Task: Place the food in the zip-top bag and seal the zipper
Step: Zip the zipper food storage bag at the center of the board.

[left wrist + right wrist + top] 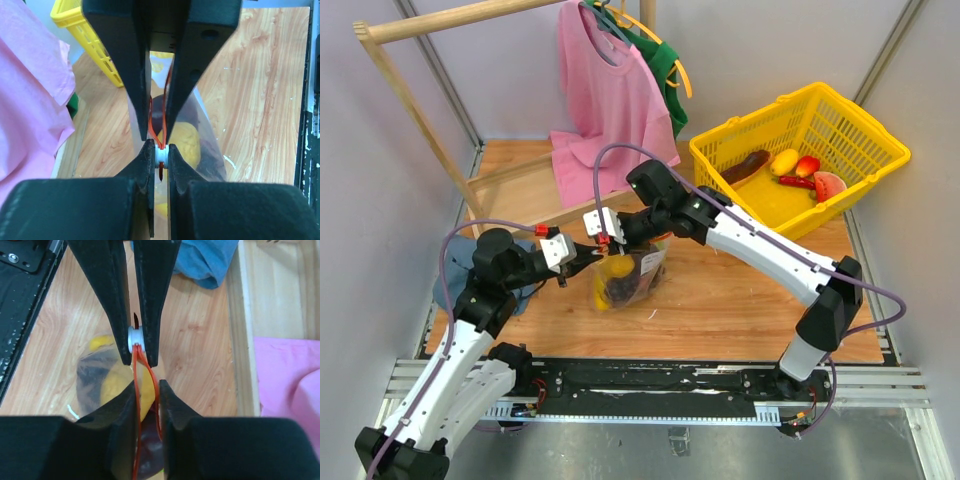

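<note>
**Wooden table, bag upright, both grippers on the zipper**

Wood-grain table (740,290) is carrying the bag (642,272), which is standing upright directly below both sets of jaws. Its zipper (135,372) is running from one set to the other.

The left gripper (160,152) is clamping its jaws tight on the white tab (161,156) at the zipper's end. The right gripper (148,390) is facing it tip to tip, just beside it along the strip. Its jaws are standing nearly closed around the zipper. The two red tracks are lying against the inner faces of its fingers (120,415), with a thin gap showing between the tracks.

Under the jaws, inside the bag, a yellow piece (186,140) and a dark purple piece (158,107) are sitting together.

Well beyond the right gripper's jaws, the basket (750,118) is holding more food (788,160), including a watermelon slice (828,185). A pink shirt (605,90) is hanging behind the jaws, and a blue cloth (210,260) is lying on the left gripper's side.
</note>
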